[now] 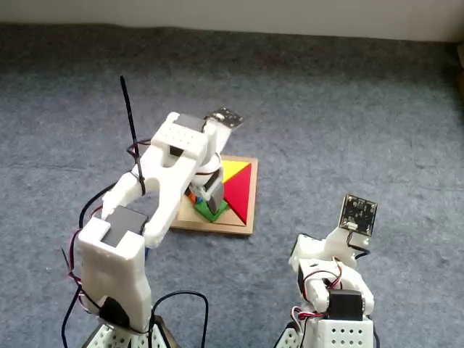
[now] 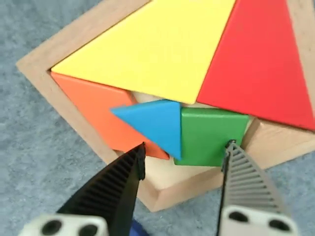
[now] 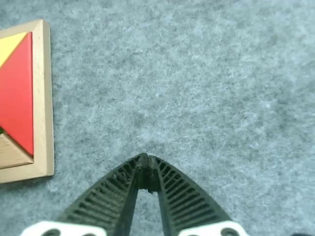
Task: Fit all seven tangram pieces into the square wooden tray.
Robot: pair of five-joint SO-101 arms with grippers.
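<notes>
The left gripper (image 2: 186, 149) is hovering, jaws apart, over the blue triangle (image 2: 155, 123) and green square (image 2: 211, 135) in the wooden tray (image 1: 250, 217). The right gripper (image 3: 147, 162) is resting pinched together over carpet (image 3: 221, 73), with the tray at its 10 o'clock seen from above.

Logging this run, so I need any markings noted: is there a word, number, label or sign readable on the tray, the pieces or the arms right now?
No text can be read.
Wooden tray: bare wood, no print.
Yellow piece, red piece, orange piece, blue piece, green piece: plain colour, no marks.
Camera board on the right arm: any print is too small to read.
</notes>
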